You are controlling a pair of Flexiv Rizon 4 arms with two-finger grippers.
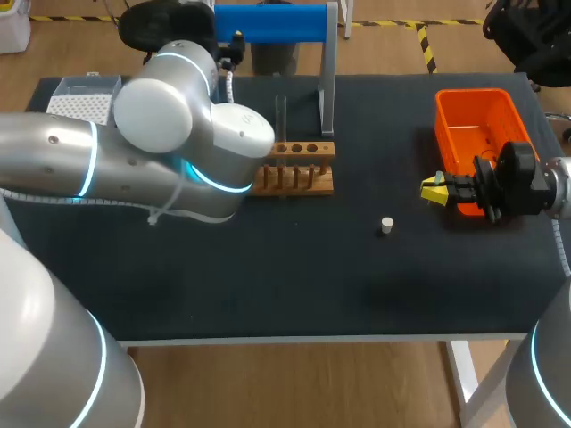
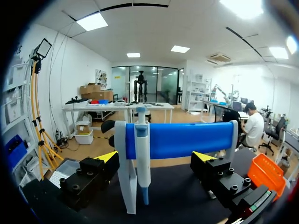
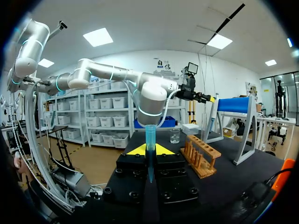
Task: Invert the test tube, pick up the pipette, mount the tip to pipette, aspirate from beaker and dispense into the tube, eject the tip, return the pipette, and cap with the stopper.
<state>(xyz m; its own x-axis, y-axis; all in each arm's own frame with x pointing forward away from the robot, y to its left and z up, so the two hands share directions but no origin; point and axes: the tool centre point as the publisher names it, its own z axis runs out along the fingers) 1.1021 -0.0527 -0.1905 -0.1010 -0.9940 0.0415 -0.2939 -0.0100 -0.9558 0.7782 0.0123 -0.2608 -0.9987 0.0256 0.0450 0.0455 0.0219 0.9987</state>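
Note:
The white and blue pipette [image 2: 142, 154] hangs on the blue-barred stand [image 2: 180, 139]. My left gripper [image 2: 156, 161] is open just short of the stand, and the pipette stands ahead of the gap, nearer one finger. My right gripper [image 3: 149, 150] is shut on a blue translucent test tube [image 3: 150, 135], held upright with its pointed end down. In the head view this gripper [image 1: 434, 189] hovers beside the orange bin [image 1: 452, 143]. The wooden tube rack [image 1: 294, 167] stands mid-table and the white stopper [image 1: 386, 225] lies in front of it. A glass beaker [image 3: 174, 135] sits beyond the rack.
A tip box [image 1: 82, 96] stands at the back left corner, partly behind my left arm [image 1: 169, 143], which covers much of the table's left side. The stand's grey post [image 1: 327, 80] rises just behind the rack.

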